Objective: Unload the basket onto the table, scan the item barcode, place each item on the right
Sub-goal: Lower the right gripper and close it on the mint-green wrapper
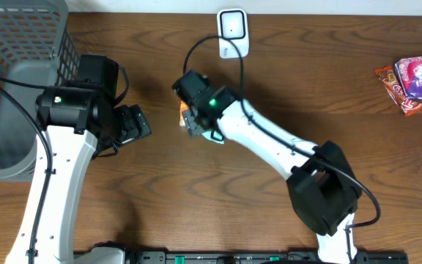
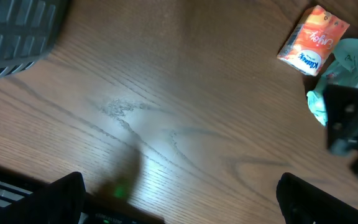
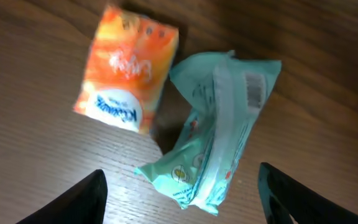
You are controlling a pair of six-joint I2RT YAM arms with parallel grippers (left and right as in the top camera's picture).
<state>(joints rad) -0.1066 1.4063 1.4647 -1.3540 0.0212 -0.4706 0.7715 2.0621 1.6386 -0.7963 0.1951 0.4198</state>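
Observation:
In the right wrist view a mint-green soft packet (image 3: pixel 219 137) lies on the wooden table, with a barcode label (image 3: pixel 253 90) on its upper end. An orange tissue packet (image 3: pixel 126 74) lies right beside it, to the left. My right gripper (image 3: pixel 185 205) is open, and its fingers straddle the green packet's lower end without touching it. A white scanner (image 1: pixel 233 33) stands at the table's far edge. My left gripper (image 2: pixel 179 205) hangs open over bare wood, left of both packets. From there I see the orange packet (image 2: pixel 312 40) and the green packet (image 2: pixel 347 68).
A grey mesh basket (image 1: pixel 13 73) fills the far left corner beside the left arm. Red and purple snack packets (image 1: pixel 416 81) lie at the far right edge. The right arm (image 1: pixel 269 143) stretches diagonally across the table's middle.

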